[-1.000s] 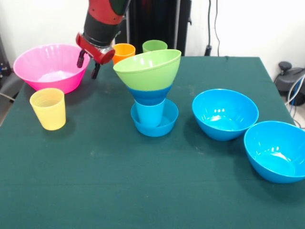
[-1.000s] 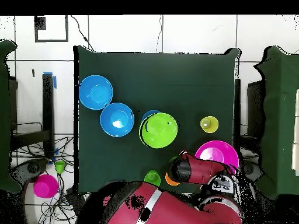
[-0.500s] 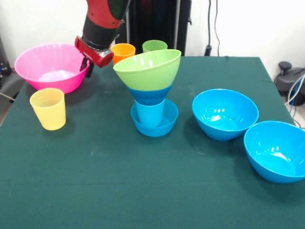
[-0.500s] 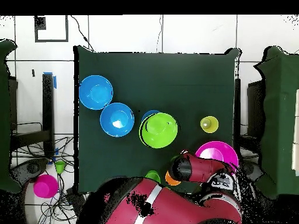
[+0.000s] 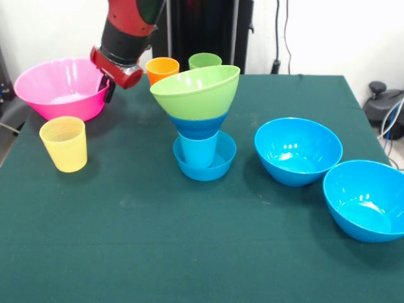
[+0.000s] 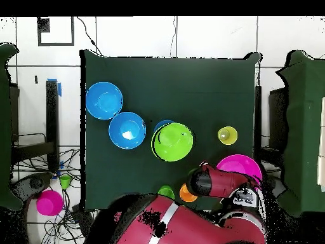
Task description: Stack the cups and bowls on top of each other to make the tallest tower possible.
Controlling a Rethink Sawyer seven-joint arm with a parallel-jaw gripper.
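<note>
Gripper [image 5: 106, 85] sits at the rim of the pink bowl [image 5: 60, 88], on the side nearest the orange cup; fingers mostly hidden behind the red wrist and the bowl edge, cannot tell if spread or pinching the rim. Red and black arm [image 5: 126, 31] comes down from the top. In the overhead view the arm [image 6: 212, 184] covers part of the pink bowl [image 6: 244, 168].

Orange cup [image 5: 162, 68] and green cup [image 5: 204, 61] stand upright side by side at the far table edge, just beside the arm. Yellow cup [image 5: 64, 144] upright, in front of the pink bowl, apart from it.

Tower [image 5: 199, 120] near table centre: small blue bowl [image 5: 222, 163] at the base, light blue cup [image 5: 198, 151] in it, another blue bowl [image 5: 197, 124] on the cup, lime green bowl [image 5: 196, 91] on top, tilted a bit.

Two large blue bowls sit upright off to the side of the tower: one [image 5: 297, 150] near it, the other [image 5: 368, 199] touching or almost touching the first, close to the table edge. Green table cloth [image 5: 189, 252].
</note>
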